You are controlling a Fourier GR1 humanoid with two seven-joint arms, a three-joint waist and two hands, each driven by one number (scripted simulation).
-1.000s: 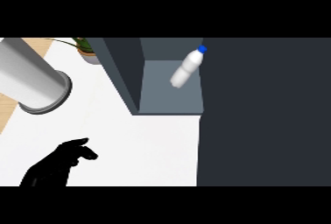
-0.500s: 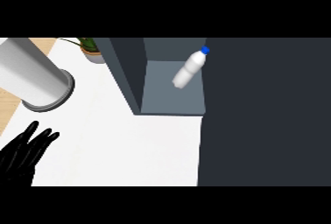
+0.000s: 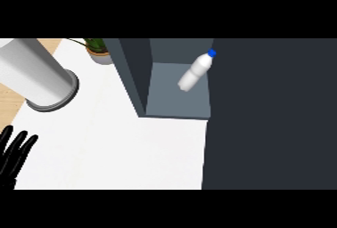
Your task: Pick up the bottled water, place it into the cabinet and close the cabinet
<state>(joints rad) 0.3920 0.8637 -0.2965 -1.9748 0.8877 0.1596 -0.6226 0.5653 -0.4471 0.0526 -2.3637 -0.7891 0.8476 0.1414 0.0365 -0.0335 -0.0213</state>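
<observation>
The bottled water [image 3: 193,75], white with a blue cap, stands tilted inside the cabinet [image 3: 133,73] on its grey shelf floor, close to the right side. A wide dark panel [image 3: 270,116], the cabinet's door, fills the right of the view and borders the opening. My left hand [image 3: 12,156] shows at the lower left edge over the white counter, fingers straight and pointing up, holding nothing and far from the bottle. My right hand does not show.
A large grey cylinder with a dark rim [image 3: 36,78] lies at the upper left. A small potted plant [image 3: 99,50] stands behind it beside the cabinet's left wall. White counter [image 3: 118,151] spreads in front of the cabinet.
My left hand has drawn back to the left edge and its fingers have straightened. The bottle, cabinet and dark panel have hardly shifted.
</observation>
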